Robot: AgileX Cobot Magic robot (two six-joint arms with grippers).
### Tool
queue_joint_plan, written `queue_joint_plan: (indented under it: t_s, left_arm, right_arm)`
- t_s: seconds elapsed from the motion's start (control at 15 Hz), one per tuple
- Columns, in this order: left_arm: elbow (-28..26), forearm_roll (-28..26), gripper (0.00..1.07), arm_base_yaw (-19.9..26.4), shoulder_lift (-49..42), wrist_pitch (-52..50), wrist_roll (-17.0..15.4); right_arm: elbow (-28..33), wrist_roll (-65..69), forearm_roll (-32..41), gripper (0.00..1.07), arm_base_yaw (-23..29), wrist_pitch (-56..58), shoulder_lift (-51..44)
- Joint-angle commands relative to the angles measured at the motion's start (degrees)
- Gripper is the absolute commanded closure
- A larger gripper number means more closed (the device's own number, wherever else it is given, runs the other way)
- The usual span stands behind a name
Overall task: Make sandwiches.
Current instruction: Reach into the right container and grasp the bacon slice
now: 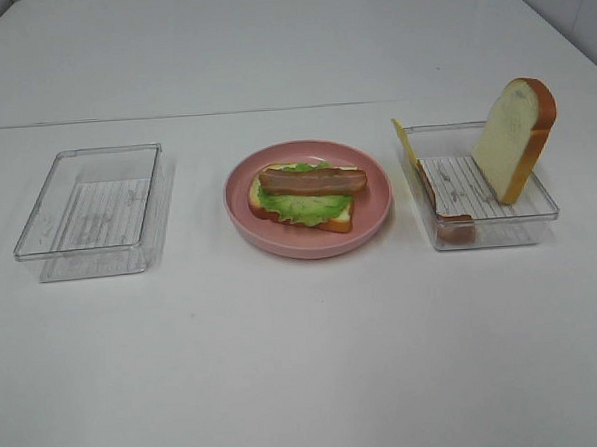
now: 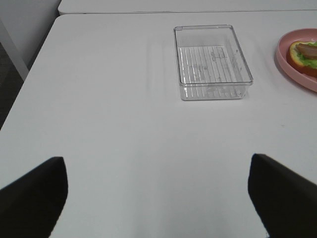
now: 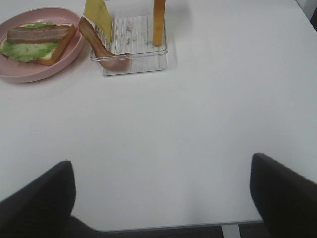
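A half-built sandwich sits on the pink plate [image 1: 373, 218] in the middle: a bread slice [image 1: 338, 216] with green lettuce [image 1: 303, 205] and a bacon strip [image 1: 311, 181] on top. It also shows in the right wrist view [image 3: 37, 42]. The right clear tray [image 1: 538, 216] holds an upright bread slice [image 1: 514, 137], a yellow cheese square [image 1: 405, 143] leaning on its left wall and a bacon strip [image 1: 448, 216]. My left gripper [image 2: 158, 193] and right gripper [image 3: 163, 193] are open and empty, well back from the food. Neither shows in the high view.
An empty clear tray [image 1: 92, 209] stands on the left of the white table, also in the left wrist view [image 2: 210, 62]. The table's left edge [image 2: 29, 84] and its near edge [image 3: 198, 225] show in the wrist views.
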Motion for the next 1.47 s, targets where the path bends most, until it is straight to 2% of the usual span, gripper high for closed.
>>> queue_joint_plan:
  t_s: [0.07,0.47,0.67,0.87,1.07,1.13,1.27,1.47]
  left_arm:
    - [0.11,-0.17,0.16,0.29,-0.8,-0.17,0.11]
    - [0.11,-0.17,0.16,0.29,-0.8,-0.17,0.11]
    - [0.11,-0.17,0.16,0.29,-0.8,-0.17,0.11]
    - [0.11,-0.17,0.16,0.29,-0.8,-0.17,0.11]
    - [0.11,-0.17,0.16,0.29,-0.8,-0.17,0.11]
    - [0.11,-0.17,0.16,0.29,-0.8,-0.17,0.11]
    - [0.11,-0.17,0.16,0.29,-0.8,-0.17,0.11]
    - [0.11,-0.17,0.16,0.29,-0.8,-0.17,0.11]
  right_arm:
    - [0.17,-0.17,0.0,0.16,-0.29,-0.46,-1.43]
    - [0.06,-0.17,-0.46,0.16,-0.29,-0.4,-1.43]
    - [-3.09,1.26,-3.09,0.16,-0.29,0.92,2.81]
    - [-5.39,5.5,-5.79,0.16,0.0,-3.04,15.81]
    - [-6.13,7.91,-6.7,0.16,0.52,-12.38,36.67]
    - [-6.59,7.51,-6.47,0.16,0.52,-13.24,39.59]
    - [-11.63,4.47,-2.98,0.16,0.52,-13.64,53.0]
    - [-18.05,0.06,2.29,0.17,0.52,-12.66,63.77]
